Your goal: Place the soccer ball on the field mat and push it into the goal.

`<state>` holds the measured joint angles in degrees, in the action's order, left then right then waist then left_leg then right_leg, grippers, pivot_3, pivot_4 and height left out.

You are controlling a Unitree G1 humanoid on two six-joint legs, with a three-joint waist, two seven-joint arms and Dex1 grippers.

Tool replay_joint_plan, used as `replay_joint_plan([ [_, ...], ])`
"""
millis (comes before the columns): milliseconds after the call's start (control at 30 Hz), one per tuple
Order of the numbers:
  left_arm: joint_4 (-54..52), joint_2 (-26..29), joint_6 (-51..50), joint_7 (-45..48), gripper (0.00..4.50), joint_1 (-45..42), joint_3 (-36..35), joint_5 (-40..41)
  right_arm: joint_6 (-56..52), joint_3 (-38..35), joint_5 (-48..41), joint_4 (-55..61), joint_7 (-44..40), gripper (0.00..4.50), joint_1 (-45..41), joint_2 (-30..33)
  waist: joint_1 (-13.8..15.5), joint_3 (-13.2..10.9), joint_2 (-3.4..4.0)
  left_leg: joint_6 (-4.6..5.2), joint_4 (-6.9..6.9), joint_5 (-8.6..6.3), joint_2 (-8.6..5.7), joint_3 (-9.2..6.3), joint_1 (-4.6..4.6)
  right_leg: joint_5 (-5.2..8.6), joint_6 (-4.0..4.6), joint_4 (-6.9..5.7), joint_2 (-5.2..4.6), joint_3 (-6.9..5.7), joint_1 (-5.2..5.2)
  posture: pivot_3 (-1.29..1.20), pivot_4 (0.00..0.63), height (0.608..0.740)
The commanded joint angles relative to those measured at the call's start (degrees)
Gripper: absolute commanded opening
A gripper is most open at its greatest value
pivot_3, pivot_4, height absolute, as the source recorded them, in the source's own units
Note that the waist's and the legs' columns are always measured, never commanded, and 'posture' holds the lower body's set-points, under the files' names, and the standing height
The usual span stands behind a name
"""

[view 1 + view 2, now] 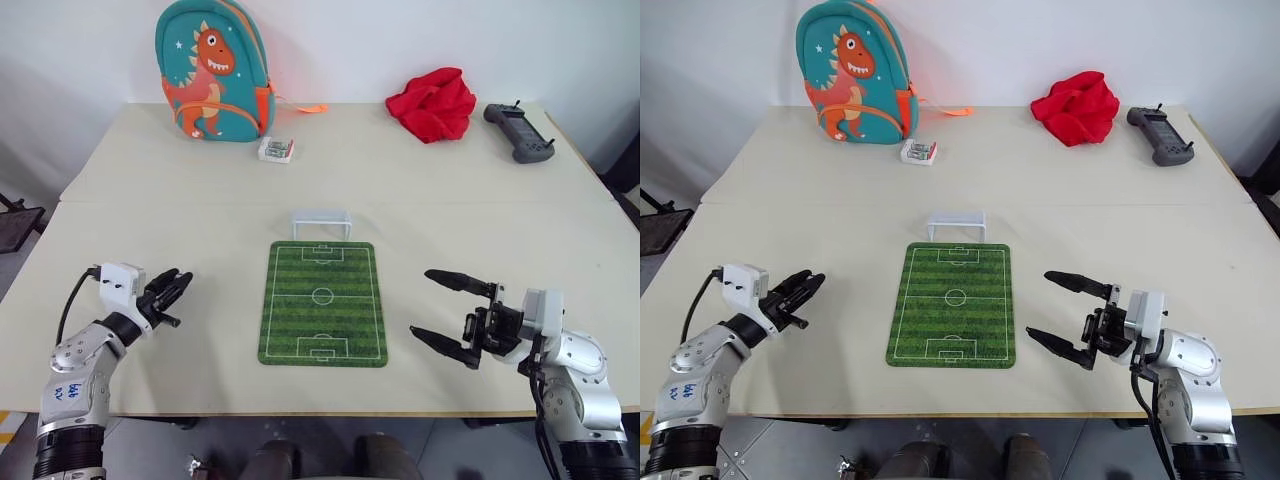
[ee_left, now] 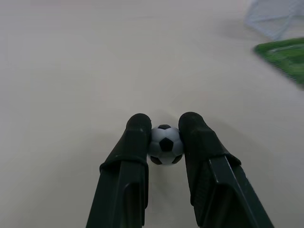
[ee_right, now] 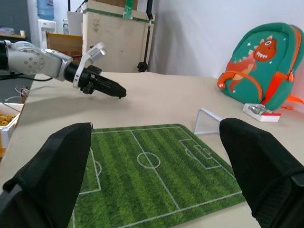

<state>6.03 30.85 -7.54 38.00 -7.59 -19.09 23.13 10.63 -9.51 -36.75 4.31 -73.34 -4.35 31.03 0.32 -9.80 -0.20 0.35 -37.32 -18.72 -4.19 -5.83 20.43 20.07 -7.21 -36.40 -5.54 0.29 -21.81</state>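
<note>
Our left hand (image 2: pixel 165 142) has its two black fingers (image 2: pixel 135 142) closed on the soccer ball (image 2: pixel 165 144), which sits pinched between the tips, held over the tabletop (image 1: pixel 200 210) to the left of the field mat (image 1: pixel 322 302). Our right hand (image 1: pixel 447 312) hangs to the right of the mat with its fingers spread wide and nothing between them.

The mat lies flat between the two hands, its long side running away from us. Touching or just beside the mat's far short edge stands the goal (image 1: pixel 321 223), its mouth facing the pitch. Well beyond the mat, toward the back of the tabletop, we see a dinosaur backpack (image 1: pixel 212 70) and a small box (image 1: pixel 276 150) on the left, and a red cloth (image 1: pixel 432 104) and a black controller (image 1: pixel 519 132) on the right.

As we judge it, the ball must go onto the mat next. The grip is only at the fingertips on a tiny round thing, so it could squirt out on the way. Released from any height or while moving, it may roll off the mat. A push off the centre line could send it past a post, or nudge the light goal away.
</note>
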Motion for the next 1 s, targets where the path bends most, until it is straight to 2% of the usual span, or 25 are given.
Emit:
replay_joint_plan([
  [33,-8.8,1.4,3.2,9.1,0.79,-1.9,2.6,4.3,-1.4,-2.9,-2.8,1.1,-1.4,4.50,-1.1,2.2,0.3,0.0,0.00,0.00,-0.01,0.00,0.00,0.00,0.00,0.00,0.00,0.02,0.00,0.00,0.01,0.00,0.150,0.740],
  [100,-12.6,3.5,3.5,15.6,0.79,-2.4,7.4,3.8,-3.6,-2.5,-2.5,1.4,-3.8,4.50,-1.2,5.4,0.5,0.0,0.02,0.00,-0.03,0.00,0.00,0.00,0.01,0.00,0.00,0.10,0.00,0.00,0.05,0.00,0.150,0.740],
  [167,-14.9,5.7,3.7,20.8,0.79,-3.1,13.5,1.2,-1.8,-1.4,-0.1,0.1,-11.9,4.50,0.0,10.9,0.9,-0.1,0.20,0.01,-0.01,0.00,0.00,0.00,0.01,0.00,0.00,0.26,-0.01,-0.01,0.13,0.00,0.150,0.740],
  [333,-15.8,7.0,2.9,25.3,0.79,-4.3,25.4,-5.1,-5.3,-3.3,-1.4,-1.0,-13.0,4.50,1.0,15.1,0.8,-0.1,0.29,0.03,0.15,-0.01,0.06,-0.01,-0.02,0.00,0.00,0.46,0.05,-0.05,0.20,0.00,0.150,0.740],
  [533,-14.4,3.7,3.8,25.3,0.79,-6.5,31.4,-8.3,-7.4,-4.9,-1.4,1.5,-10.7,4.50,3.0,15.4,1.1,-0.1,0.30,0.03,0.06,-0.01,0.04,0.01,-0.01,0.00,0.00,0.43,0.05,-0.03,0.20,0.00,0.150,0.740],
  [600,-12.0,2.0,6.1,24.3,0.79,-7.5,33.1,-10.7,-8.9,-5.4,-1.7,5.5,-8.0,4.50,5.1,15.0,1.2,-0.1,0.30,0.03,0.05,-0.01,0.03,0.01,0.01,0.00,0.00,0.44,0.03,-0.03,0.21,0.00,0.150,0.740],
  [700,-8.9,0.5,8.1,23.9,0.79,-9.1,33.4,-11.8,-11.2,-5.9,-2.1,9.9,-4.5,4.50,7.2,14.4,1.3,-0.1,0.28,0.03,0.03,0.00,0.02,-0.02,0.03,0.00,0.00,0.43,0.04,-0.07,0.20,0.00,0.150,0.740],
  [1000,-7.7,-1.2,10.5,25.9,0.79,-8.9,35.1,-12.1,-12.4,-6.7,-2.2,11.4,-2.6,4.50,8.0,14.3,1.1,-0.1,0.27,0.03,0.02,0.00,0.02,-0.01,0.03,0.00,-0.01,0.42,0.03,-0.06,0.20,0.00,0.150,0.740],
])
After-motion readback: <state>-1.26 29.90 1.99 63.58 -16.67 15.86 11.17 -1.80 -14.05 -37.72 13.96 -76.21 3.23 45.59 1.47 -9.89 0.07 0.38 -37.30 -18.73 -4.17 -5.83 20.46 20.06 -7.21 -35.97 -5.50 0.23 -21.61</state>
